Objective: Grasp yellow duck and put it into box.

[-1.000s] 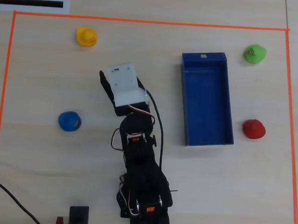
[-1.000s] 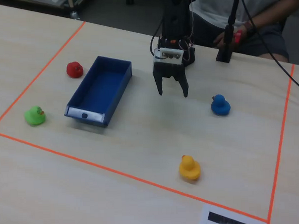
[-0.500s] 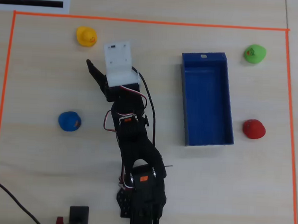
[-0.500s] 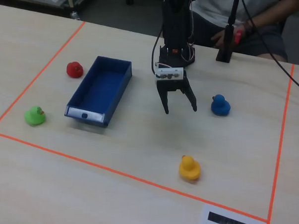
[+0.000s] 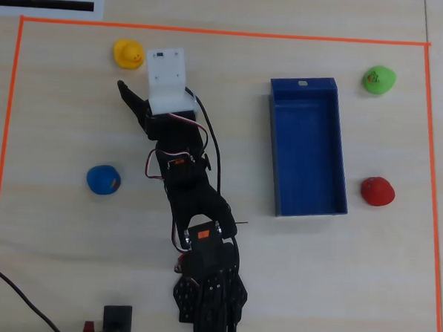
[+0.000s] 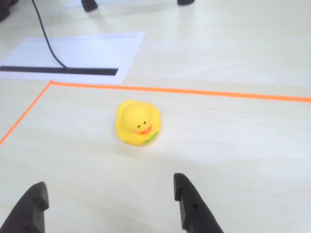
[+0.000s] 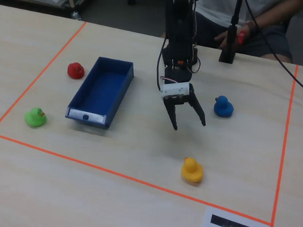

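Note:
The yellow duck [image 5: 128,53] stands near the top left corner of the orange tape in the overhead view. In the wrist view the yellow duck [image 6: 137,123] faces the camera, a short way ahead of the jaws. My gripper [image 6: 109,183] is open, with bare table between its black fingers. In the fixed view the gripper [image 7: 189,125] hangs above the table, short of the yellow duck [image 7: 191,170]. From overhead, the gripper [image 5: 137,74] is partly hidden under its white camera mount. The dark-blue box [image 5: 308,148] lies empty to the right; in the fixed view the box [image 7: 86,115] lies left of the arm.
A blue duck [image 5: 103,179] sits left of the arm, a green duck [image 5: 378,79] and a red duck [image 5: 376,191] right of the box. Orange tape [image 5: 214,32] frames the work area. A white sheet [image 6: 73,56] lies beyond the tape. A person [image 7: 247,14] sits behind the arm.
The arm has stretched out towards the yellow duck, carrying the gripper closer to it. The jaws have stayed open. The ducks and the box have not moved.

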`<state>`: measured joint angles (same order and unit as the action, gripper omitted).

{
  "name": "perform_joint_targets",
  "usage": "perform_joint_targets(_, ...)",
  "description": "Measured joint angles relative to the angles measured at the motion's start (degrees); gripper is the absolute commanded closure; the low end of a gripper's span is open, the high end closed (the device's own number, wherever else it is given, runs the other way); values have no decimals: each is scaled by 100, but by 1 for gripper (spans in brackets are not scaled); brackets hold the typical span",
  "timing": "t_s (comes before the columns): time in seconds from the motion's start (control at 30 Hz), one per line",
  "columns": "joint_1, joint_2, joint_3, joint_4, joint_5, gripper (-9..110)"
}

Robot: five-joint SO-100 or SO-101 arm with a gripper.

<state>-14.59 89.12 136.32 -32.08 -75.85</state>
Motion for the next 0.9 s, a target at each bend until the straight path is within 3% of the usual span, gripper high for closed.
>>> perform_joint_targets(0.9, -132, -1081, -1310, 229, -237, 66)
